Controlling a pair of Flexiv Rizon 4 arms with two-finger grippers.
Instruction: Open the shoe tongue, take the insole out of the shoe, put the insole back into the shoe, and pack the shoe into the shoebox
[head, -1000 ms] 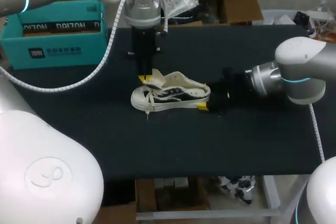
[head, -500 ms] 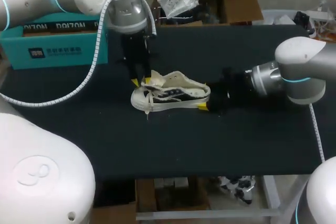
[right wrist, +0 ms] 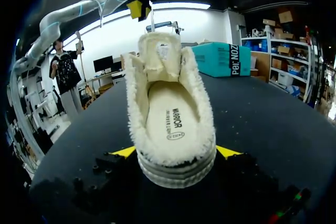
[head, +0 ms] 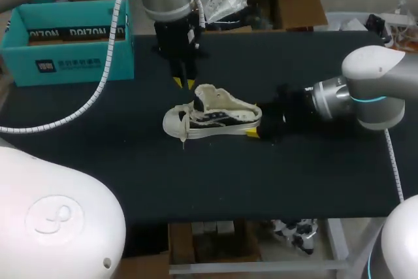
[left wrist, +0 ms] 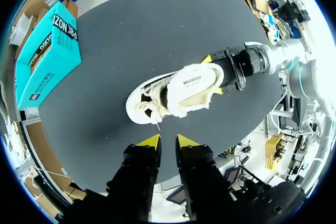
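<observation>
The right gripper (right wrist: 176, 152) clamps the heel of the shoe (head: 212, 117) from both sides. The shoe stands mid-way across the black table (head: 274, 181), toe to the left, tongue (right wrist: 161, 51) raised, insole (right wrist: 170, 119) inside. Just beyond it, the left gripper (head: 183, 83) hangs empty, fingers a slit apart. The teal shoebox (head: 72, 57) sits open at the far left.

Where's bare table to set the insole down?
Widest: the table strip between shoe and near edge. Also in front of the shoebox, left of the shoe. Crowded mid-table: left gripper hangs just beyond the shoe, right gripper clamps its heel.
</observation>
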